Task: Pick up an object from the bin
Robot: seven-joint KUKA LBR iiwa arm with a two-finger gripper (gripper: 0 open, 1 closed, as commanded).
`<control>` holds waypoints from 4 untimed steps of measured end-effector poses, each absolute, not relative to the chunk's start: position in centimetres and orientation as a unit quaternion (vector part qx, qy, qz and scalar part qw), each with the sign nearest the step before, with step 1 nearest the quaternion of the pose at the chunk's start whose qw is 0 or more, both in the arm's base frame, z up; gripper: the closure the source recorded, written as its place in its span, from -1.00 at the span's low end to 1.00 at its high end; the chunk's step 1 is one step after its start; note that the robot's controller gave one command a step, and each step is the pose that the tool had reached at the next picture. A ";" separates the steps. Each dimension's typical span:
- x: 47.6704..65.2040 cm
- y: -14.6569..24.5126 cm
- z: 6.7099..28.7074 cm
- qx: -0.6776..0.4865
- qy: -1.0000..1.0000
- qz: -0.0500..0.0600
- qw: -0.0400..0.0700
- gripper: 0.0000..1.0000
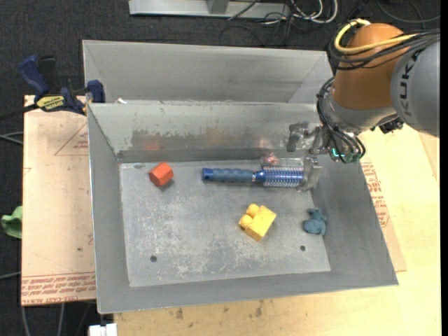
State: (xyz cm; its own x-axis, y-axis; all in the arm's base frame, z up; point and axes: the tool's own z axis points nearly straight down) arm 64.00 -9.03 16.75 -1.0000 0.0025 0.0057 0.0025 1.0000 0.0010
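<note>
My gripper [305, 155] hangs at the back right of the bin, open, with nothing between its fingers. Just below and left of it lies a blue brush [238, 176], its handle pointing left and its bristled head right beside my lower fingertip. I cannot tell whether that fingertip touches the brush. A yellow block [257, 221] rests on the bin floor in front of the brush. A small blue-green lump [315, 222] lies to the right of the block, in front of my gripper.
A red-orange cube [162, 174] sits at the back left of the bin floor, apart from the rest. The arm with its orange cover reaches in over the bin's right wall.
</note>
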 end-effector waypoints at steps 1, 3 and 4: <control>62.5 -4.9 6.8 0.083 -0.997 -0.001 -0.002 -1.00; 63.0 -4.0 21.8 0.096 -0.995 0.001 -0.005 1.00; 64.0 -6.1 15.4 0.252 -0.968 -0.001 0.002 1.00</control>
State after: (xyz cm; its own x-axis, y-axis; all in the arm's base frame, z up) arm 64.04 -6.07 15.44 -0.8734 -0.4870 0.0027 -0.4870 0.8734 0.0021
